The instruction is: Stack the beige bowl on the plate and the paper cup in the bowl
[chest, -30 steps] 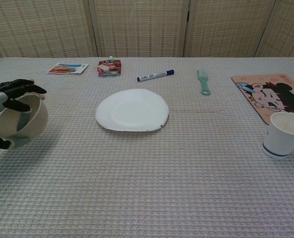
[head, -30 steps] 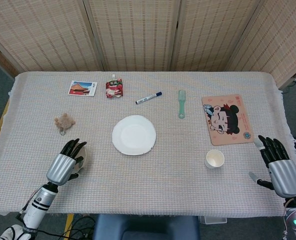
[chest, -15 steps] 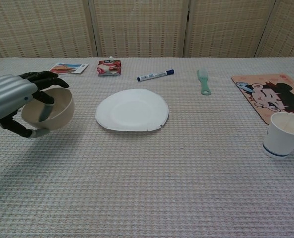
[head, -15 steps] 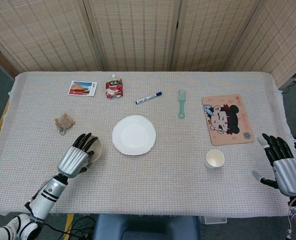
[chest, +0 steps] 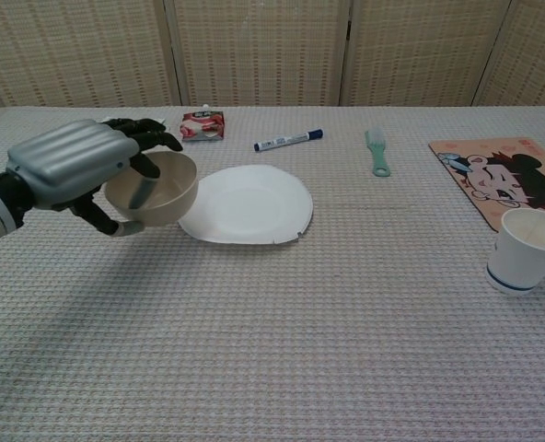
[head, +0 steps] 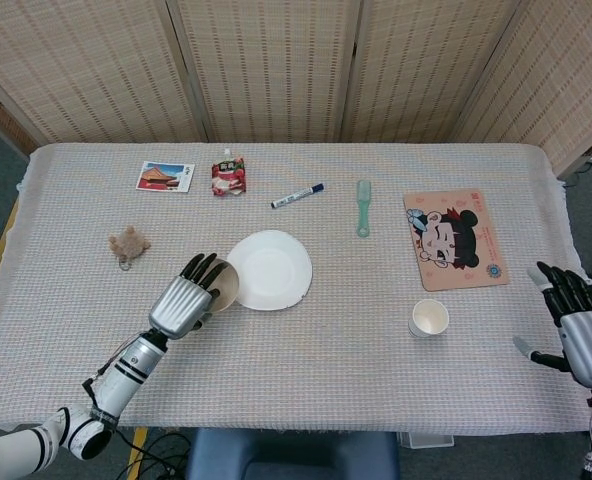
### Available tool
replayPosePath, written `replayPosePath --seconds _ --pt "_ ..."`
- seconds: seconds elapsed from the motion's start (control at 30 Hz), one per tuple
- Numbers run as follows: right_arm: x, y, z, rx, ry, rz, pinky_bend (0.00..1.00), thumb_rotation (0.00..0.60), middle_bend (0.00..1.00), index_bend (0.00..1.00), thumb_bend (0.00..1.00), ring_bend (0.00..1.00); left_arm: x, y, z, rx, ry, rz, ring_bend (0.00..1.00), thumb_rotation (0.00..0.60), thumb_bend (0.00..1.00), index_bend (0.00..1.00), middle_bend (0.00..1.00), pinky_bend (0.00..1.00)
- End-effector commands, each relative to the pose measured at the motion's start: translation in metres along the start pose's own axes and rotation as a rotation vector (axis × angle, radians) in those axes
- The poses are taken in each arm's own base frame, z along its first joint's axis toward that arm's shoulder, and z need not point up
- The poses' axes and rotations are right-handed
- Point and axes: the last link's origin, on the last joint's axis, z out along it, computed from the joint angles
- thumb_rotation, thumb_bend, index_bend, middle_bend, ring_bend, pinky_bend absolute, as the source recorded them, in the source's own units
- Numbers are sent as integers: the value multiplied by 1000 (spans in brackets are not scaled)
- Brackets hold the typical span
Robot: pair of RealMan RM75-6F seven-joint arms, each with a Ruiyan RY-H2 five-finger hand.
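My left hand holds the beige bowl above the cloth, fingers over its rim and thumb under it. The bowl hangs at the left edge of the white plate, overlapping it slightly in both views. The paper cup stands upright at the right of the table, below the cartoon mat. My right hand is at the table's right edge, fingers spread and holding nothing, well right of the cup; it does not show in the chest view.
Along the far side lie a postcard, a red snack pouch, a blue marker and a green brush. A cartoon mat lies at the right. A small brown plush sits at the left.
My left hand has carried the bowl to the right, from the left side of the table up to the plate's left edge. The right hand has drifted slightly right and towards the far edge.
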Motion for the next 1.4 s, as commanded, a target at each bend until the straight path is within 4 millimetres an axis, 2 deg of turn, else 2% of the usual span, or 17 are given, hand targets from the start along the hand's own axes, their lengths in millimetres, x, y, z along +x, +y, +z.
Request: replayPosePath --seconds 0.03,0.4,0.83,1.03,1.4 --pt "2 5 1 -15 -4 10 0 600 0 0 201 0 2 5 13 -13 -4 14 0 600 287 693 164 141" --pt "9 18 6 -50 -7 54 0 600 0 0 201 0 17 25 58 -70 5 62 0 600 287 695 164 141" --pt "12 29 8 -78 -17 82 0 600 0 0 200 0 -5 39 90 -103 -36 20 0 600 287 695 164 141" --pt "12 33 9 -96 -18 84 0 600 0 0 201 0 -16 36 99 -97 -51 -1 0 600 287 694 164 141" --pt "8 33 13 -103 -35 81 0 600 0 0 201 0 -23 33 102 -99 -48 -21 0 600 287 694 164 141"
